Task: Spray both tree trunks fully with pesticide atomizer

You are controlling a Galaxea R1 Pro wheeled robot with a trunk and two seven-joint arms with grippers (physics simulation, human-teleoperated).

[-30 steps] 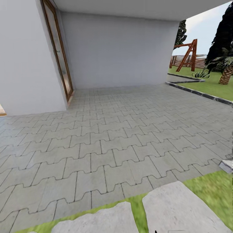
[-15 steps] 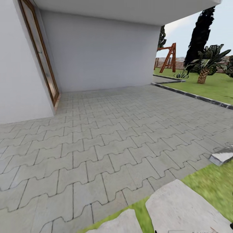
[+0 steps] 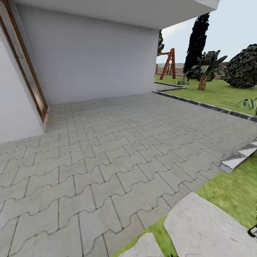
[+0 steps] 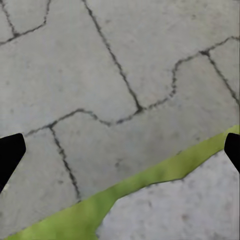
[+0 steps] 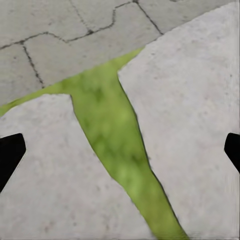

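Both pincers gape over patio paving (image 3: pixel 107 150) and stepping stones (image 5: pixel 190 125)

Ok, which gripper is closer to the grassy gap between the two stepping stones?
Right. The right gripper hangs directly over the grass gap between the stepping stones. The left gripper is over the patio pavers, at their grass edge.
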